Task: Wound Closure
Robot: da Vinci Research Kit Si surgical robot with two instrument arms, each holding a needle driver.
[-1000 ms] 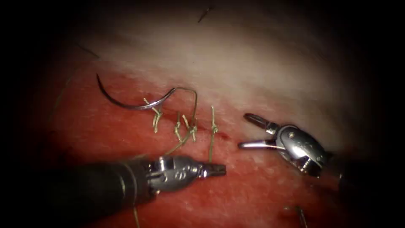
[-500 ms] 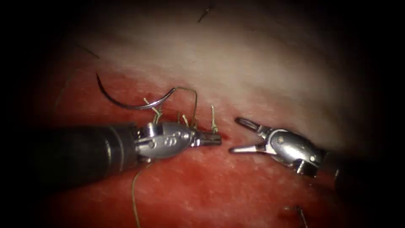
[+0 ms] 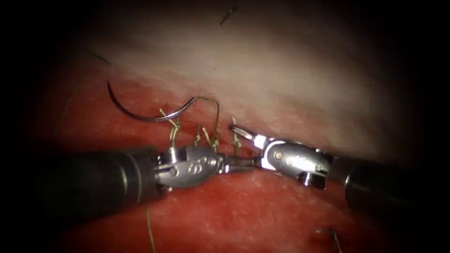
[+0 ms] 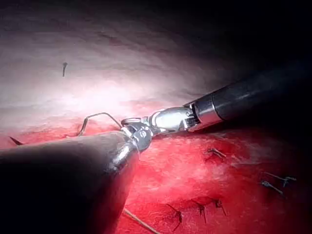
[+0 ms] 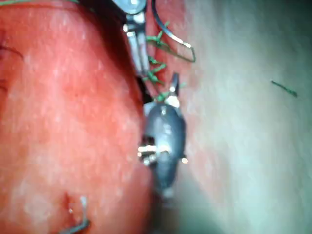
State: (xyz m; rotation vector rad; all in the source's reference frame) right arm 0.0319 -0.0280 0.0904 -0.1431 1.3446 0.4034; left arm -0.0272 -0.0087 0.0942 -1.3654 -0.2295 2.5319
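Seemingly trims thread: sets open silver right tool [image 3: 242,148] astride rightmost yellowish knotted stitch [image 3: 237,138], closed left tool [image 3: 237,163] just below it, grip unclear. Leaves dark curved needle [image 3: 136,114] unheld on red tissue [image 3: 262,211], well left of that stitch. Calls for a taut tail.

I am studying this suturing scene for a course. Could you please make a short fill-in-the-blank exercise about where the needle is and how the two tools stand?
1. The needle lies on the tissue, held by ____ tool.
2. The jaws of the right tool are ____.
3. The left tool has its jaws ____.
4. The thread runs from the needle's ____ end.

Missing words: neither; open; shut; right
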